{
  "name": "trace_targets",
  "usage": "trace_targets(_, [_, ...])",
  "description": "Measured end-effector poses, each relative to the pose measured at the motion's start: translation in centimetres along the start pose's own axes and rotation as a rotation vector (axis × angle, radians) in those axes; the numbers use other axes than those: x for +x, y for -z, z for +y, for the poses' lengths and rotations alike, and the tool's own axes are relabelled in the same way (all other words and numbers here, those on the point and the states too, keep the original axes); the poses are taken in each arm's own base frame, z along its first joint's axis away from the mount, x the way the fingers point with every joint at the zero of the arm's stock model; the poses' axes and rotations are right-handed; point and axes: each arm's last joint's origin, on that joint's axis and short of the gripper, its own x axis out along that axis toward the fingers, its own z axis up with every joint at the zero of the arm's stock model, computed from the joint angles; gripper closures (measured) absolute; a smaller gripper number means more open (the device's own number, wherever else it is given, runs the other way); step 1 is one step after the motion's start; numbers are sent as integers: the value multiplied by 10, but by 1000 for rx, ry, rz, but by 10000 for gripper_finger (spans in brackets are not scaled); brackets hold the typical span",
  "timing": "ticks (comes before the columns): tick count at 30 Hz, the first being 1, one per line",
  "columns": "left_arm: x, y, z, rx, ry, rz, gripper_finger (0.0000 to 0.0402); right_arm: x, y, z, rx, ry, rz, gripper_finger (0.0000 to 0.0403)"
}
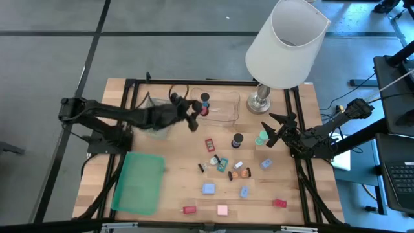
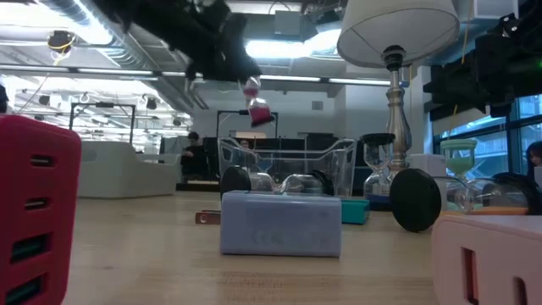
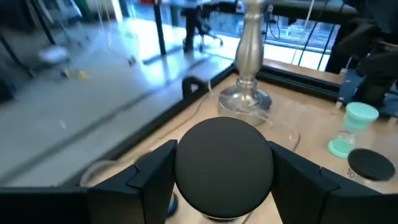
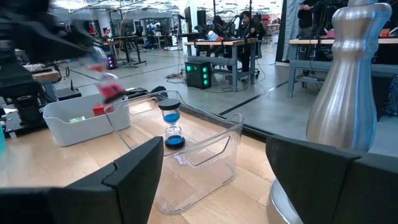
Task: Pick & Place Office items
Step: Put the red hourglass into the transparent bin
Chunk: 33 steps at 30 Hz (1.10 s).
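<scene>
My left gripper [image 1: 196, 114] hangs over the near-left end of the clear tray [image 1: 220, 107], shut on a small red sand timer [image 2: 257, 106] with dark end caps. A blue sand timer [image 4: 171, 121] stands upright inside that tray. My right gripper [image 1: 270, 129] waits open at the table's right, just right of a green sand timer [image 1: 261, 137]. A dark-capped piece [image 1: 237, 139] stands on the table, and red, blue, pink and teal blocks and an orange sand timer lie across the near half. My left gripper pinches the red sand timer between its two fingers [image 3: 155, 177]. The timer's round dark end cap [image 3: 224, 163] faces the wrist camera. The fingers slant down from the table's left. The timer hangs tilted below them, lifted clear above the clear tray [image 2: 288, 165].
A tall lamp with a white shade [image 1: 284, 45] stands on its metal base [image 1: 261, 100] just right of the clear tray. A flat green lid [image 1: 139, 181] lies near left. A second bin [image 4: 81, 121] sits under my left arm. Black frame rails [image 1: 301, 162] run along the table's sides.
</scene>
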Motion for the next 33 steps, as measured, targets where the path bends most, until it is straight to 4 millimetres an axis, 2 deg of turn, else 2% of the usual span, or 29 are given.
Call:
trace_targets(5, [21, 6, 24, -71, 19, 74, 183, 0, 0, 0, 0, 0, 0, 114])
trace_targets(12, [46, 32, 33, -51, 5, 198, 183, 0, 0, 0, 0, 0, 0, 114])
trace_targets(17, [58, 42, 41, -19, -23, 237, 182, 0, 0, 0, 0, 0, 0, 114])
trace_targets(23, [66, 51, 47, -12, -25, 277, 182, 0, 0, 0, 0, 0, 0, 114])
trace_targets(33, [67, 52, 51, 36, -9, 297, 182, 0, 0, 0, 0, 0, 0, 115])
